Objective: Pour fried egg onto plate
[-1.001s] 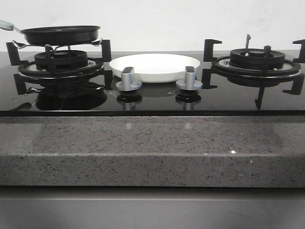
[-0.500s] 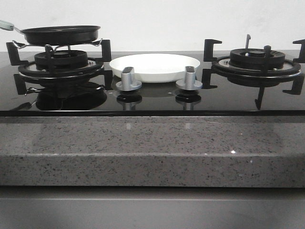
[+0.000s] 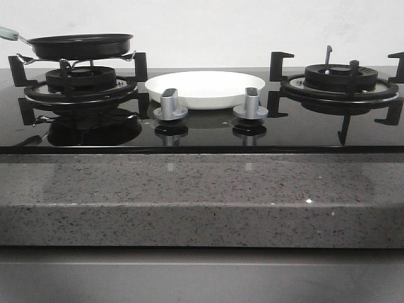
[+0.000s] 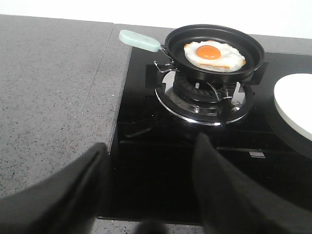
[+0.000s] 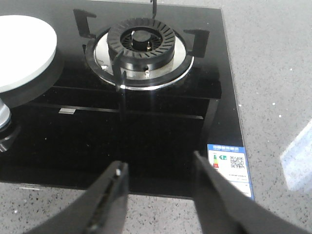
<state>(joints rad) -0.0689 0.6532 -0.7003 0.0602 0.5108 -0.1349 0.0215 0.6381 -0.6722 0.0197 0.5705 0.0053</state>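
Both pincers apart, idle; left pincer (image 4: 151, 190) should take pan handle (image 4: 140, 40) squarely, keeping fried egg (image 4: 214, 54) level until over plate (image 3: 205, 88).

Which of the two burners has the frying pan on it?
The left burner holds the black frying pan, with the fried egg inside. The right burner is bare, and the plate lies between them.

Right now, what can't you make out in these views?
- Fried egg: hidden by the pan wall in the front view.
- Plate: cut off by both wrist views' edges.
- Pan handle: cut by the front view's edge.
- Left gripper, right gripper: absent from the front view.
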